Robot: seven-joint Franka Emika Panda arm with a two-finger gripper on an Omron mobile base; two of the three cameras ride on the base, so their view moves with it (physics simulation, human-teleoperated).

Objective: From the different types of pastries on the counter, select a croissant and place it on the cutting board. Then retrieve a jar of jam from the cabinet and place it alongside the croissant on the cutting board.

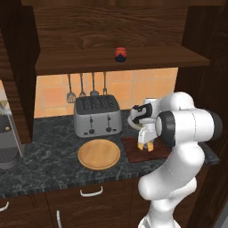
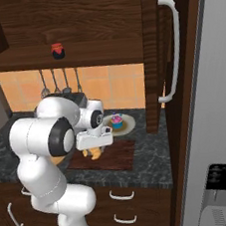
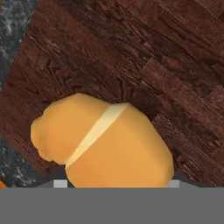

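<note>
- We see the gripper (image 1: 146,147) pointing down over the cutting board (image 1: 133,151), which lies on the tabletop (image 1: 44,167) to the right of the round wooden plate (image 1: 99,154)
- The croissant (image 3: 103,142) sits directly under the hand, low over the board's wood grain; we judge this to be the placing step, the pastry brought here because the board is its target
- Whether the croissant already rests on the board or hangs just above it, we cannot tell
- The fingertips show on both sides of the pastry in the hand view but are too small in the base views, and we cannot tell whether the gripper clamps the croissant or stands apart
- The jar of jam (image 1: 120,54) stands on the cabinet shelf (image 1: 67,62), well above the toaster (image 1: 97,116); its turn comes second
- The cupcake (image 2: 117,120) stays on a plate (image 2: 129,125) behind the board, rightly left alone
- In the left base view the arm's elbow covers the board's right part and most of that plate
</note>
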